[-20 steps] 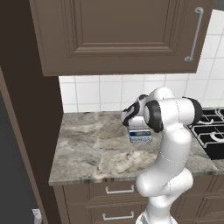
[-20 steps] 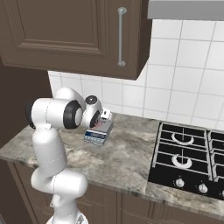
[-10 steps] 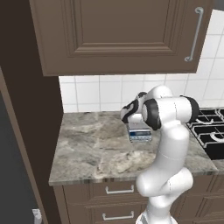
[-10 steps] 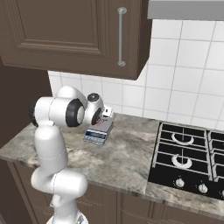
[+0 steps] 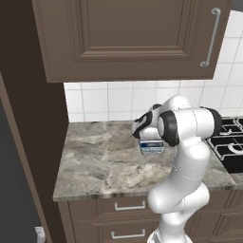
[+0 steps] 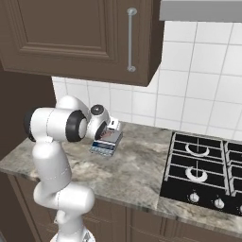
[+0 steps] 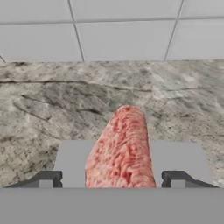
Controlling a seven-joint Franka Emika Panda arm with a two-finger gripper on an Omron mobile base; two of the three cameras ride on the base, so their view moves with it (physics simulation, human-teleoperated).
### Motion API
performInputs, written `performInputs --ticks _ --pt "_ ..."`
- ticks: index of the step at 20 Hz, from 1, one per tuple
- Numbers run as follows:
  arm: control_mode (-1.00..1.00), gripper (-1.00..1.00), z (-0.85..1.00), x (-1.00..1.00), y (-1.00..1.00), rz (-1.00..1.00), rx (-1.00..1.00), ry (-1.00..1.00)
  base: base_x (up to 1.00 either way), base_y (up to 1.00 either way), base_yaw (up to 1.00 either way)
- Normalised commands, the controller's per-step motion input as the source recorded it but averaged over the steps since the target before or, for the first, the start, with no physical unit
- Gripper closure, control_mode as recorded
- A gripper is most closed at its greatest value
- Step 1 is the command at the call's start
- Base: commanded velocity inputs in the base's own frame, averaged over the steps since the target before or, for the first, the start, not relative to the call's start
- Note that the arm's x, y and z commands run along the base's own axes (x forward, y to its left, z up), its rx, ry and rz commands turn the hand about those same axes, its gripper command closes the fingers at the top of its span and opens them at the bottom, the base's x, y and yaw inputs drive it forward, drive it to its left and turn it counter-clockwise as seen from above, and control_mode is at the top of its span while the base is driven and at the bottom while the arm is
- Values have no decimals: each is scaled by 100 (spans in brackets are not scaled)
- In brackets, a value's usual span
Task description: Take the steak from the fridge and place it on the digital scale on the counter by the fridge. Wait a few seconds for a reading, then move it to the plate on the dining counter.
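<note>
Nearest the base, the marble counter (image 5: 104, 166) has a fair stretch of bare top in front of and to the left of the scale (image 5: 152, 146), all the way out to its front edge above the drawers. To the right the stove (image 6: 203, 170) starts, well apart from the scale. The far side runs into the white tile wall (image 7: 113, 28), with a dark cabinet (image 5: 128, 33) hanging overhead, so there's less room that way.

The steak (image 7: 120, 153) is a pinkish-red, grainy oblong slab lying lengthwise on the grey scale, its far end reaching past the scale's far edge.

The gripper (image 7: 113, 178) sits low right at the scale, fingertips (image 7: 47, 178) spread out on either side of the steak with a visible gap, so it's let go. Half a second back the arm was in about the same spot over the scale; the jaws have only just spread apart.
</note>
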Motion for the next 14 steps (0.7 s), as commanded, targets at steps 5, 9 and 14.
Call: performInputs --ticks 5,9,14 --pt "-100 -100 16 -35 0 0 0 -16 0 0 0" --pt "-100 -100 57 -50 0 0 0 -20 0 0 0" --pt "-100 -100 50 -31 0 0 0 -7 0 0 0"
